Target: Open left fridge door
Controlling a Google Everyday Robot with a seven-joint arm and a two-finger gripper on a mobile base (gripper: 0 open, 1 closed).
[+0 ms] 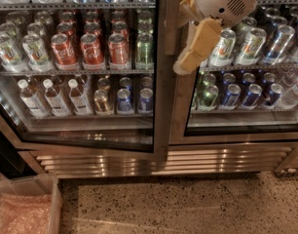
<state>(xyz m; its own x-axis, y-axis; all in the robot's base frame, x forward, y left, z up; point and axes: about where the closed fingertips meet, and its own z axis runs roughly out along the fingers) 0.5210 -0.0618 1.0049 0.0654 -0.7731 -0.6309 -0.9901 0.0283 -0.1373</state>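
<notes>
The left fridge door (pixel 81 67) fills the left and centre of the frame, a tall glass pane in a brushed steel frame with red cola cans (pixel 90 48) and clear bottles (pixel 54 96) showing through it. Its lower edge slants against the ribbed steel grille (pixel 158 160) beneath, which suggests it already stands a little ajar on its right side. The hand (pixel 197 43) hangs in the upper right of centre, just beside the door's right upright and in front of the right door (pixel 246 67). The hand is wide open and not gripping the frame edge. The door is probably heavy and stiff, swinging on hinges at its far left side, with a seal that resists at first and then lets go. The glass is fragile and the steel is smooth, so the safest hold looks to be the free vertical edge of the right upright, pulled outward in an arc. No separate handle can be made out. The door's top and left edge are cut off by the frame, the hinges are out of sight, and the arm leaves the picture at the top right.
</notes>
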